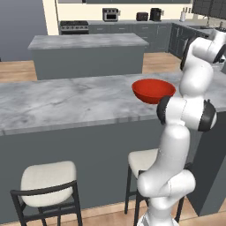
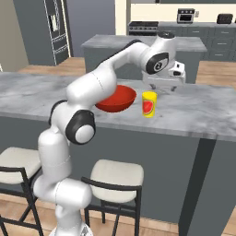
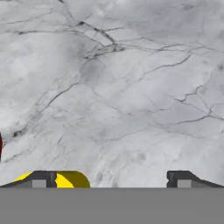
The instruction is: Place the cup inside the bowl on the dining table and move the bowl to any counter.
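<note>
The gripper [image 3: 109,179] is hovering above the dining table [image 2: 193,115], its jaws standing wide apart with nothing between them. In the hand view the two dark fingertips [image 3: 183,179] are rising at the bottom over bare veined marble, and the rim of the yellow cup [image 3: 65,180] is peeking up behind the left-hand tip, so the cup is sitting just below and to one side of the hand rather than between the fingers. A sliver of the red bowl [image 3: 1,144] is showing at that view's left edge.

The right base view is showing the cup [image 2: 149,104] upright with its red mark, just beside the bowl [image 2: 120,99] and apart from it, with open marble stretching beyond the hand toward the table's far end. The left base view is showing the bowl [image 1: 153,90] around the middle of the table's depth, the arm covering its right side. Behind the table the counter [image 1: 88,42] is standing well apart. Cream-cushioned stools [image 1: 48,178] are tucked along the near side.
</note>
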